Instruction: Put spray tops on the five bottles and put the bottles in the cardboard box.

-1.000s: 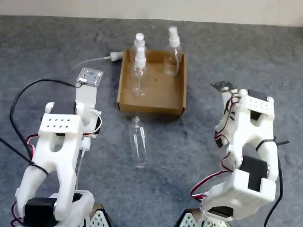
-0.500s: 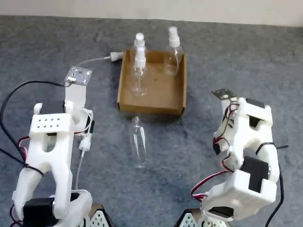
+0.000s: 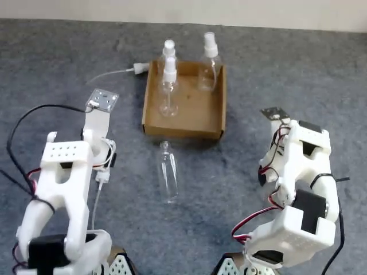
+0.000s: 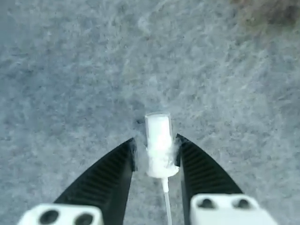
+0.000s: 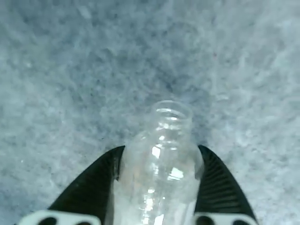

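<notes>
From above, three capped bottles (image 3: pixel 169 86) are seen standing at the cardboard box (image 3: pixel 182 131), toward the back edge of the table (image 3: pixel 298 63). A bare bottle (image 3: pixel 167 172) is laid flat just in front of the box. It could be rolled away if bumped. A loose top (image 3: pixel 140 68) is seen by the box's back left corner.

In the left wrist view, a spray top (image 4: pixel 158 133) lies between the open fingers of the left gripper (image 4: pixel 156 143). Its thin tube (image 4: pixel 166 201) could be bent, or the bottle's neck could be missed.

In the right wrist view, an open bottle (image 5: pixel 171 117) is squeezed by the right gripper (image 5: pixel 161 150). The smooth bottle could be knocked loose if the top is pushed on hard.
</notes>
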Action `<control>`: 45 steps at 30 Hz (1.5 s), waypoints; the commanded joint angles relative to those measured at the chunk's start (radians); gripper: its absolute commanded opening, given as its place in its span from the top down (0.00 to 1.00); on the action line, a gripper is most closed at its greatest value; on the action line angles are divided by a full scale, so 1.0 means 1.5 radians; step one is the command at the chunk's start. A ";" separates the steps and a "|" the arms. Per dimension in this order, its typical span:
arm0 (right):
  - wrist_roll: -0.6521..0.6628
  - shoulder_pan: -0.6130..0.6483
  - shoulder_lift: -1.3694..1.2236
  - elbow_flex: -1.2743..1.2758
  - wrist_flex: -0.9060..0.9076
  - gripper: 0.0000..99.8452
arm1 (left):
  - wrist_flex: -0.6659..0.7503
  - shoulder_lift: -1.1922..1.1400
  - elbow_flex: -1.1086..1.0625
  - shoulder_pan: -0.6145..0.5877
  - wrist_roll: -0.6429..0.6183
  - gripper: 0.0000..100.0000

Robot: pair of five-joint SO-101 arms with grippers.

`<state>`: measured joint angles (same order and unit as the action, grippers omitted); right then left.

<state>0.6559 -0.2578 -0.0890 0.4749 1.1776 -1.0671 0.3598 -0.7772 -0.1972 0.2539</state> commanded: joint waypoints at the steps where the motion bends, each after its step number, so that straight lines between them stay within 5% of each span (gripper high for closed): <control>1: -0.009 -0.005 0.008 0.001 -0.009 0.89 | 0.036 -0.082 0.027 -0.011 0.007 0.88; 10: -0.006 -0.005 0.008 0.001 -0.009 0.90 | 0.033 -0.174 0.069 -0.008 0.008 0.99; 14: -0.007 -0.008 0.008 -0.005 -0.009 0.98 | 0.032 -0.167 0.084 -0.008 0.005 1.00; 25: -0.062 -0.013 0.147 -0.080 -0.006 1.00 | -0.062 0.065 0.162 0.005 -0.081 1.00; 32: -0.184 0.175 0.407 -0.049 -0.006 1.00 | -0.173 0.261 0.258 0.001 -0.113 1.00; 37: -0.247 0.400 0.569 0.032 -0.009 1.00 | -0.218 0.399 0.290 0.002 -0.114 1.00; 45: -0.307 0.635 0.710 0.157 -0.095 1.00 | -0.225 0.509 0.362 0.006 -0.195 1.00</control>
<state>0.2217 0.6045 0.8915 0.6621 1.1316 -1.4062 1.0810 -0.3261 -0.2018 0.0299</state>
